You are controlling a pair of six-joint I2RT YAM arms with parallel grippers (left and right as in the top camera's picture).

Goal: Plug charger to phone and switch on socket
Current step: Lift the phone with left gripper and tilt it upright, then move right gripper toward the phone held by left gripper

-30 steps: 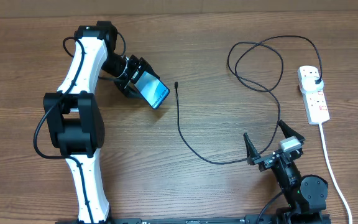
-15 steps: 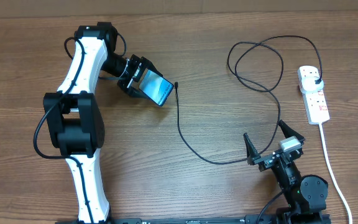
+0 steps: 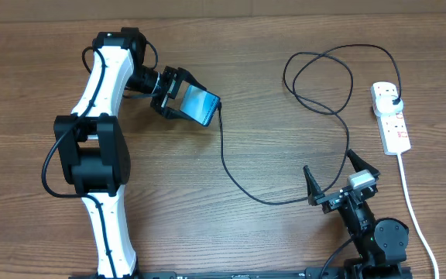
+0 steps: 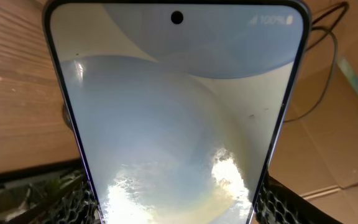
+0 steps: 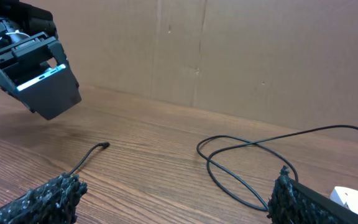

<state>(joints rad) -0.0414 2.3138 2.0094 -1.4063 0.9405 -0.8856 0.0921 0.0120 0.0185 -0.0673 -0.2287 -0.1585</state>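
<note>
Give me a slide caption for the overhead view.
Left tool holds the lit phone raised near the loose tip of the charger; right tool sits open.

light: bright, even | shadows: soft | glare: phone screen | focus: sharp

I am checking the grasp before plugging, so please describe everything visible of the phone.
The phone is a slim rectangle with black edges and a lit light-blue screen; the left wrist view shows a punch-hole camera at its top and "100%" in a corner. Its back looks dark. The left gripper holds it by one end, tilted, lifted off the table. The charger tip lies on the table nearby, not touching the phone.
</note>
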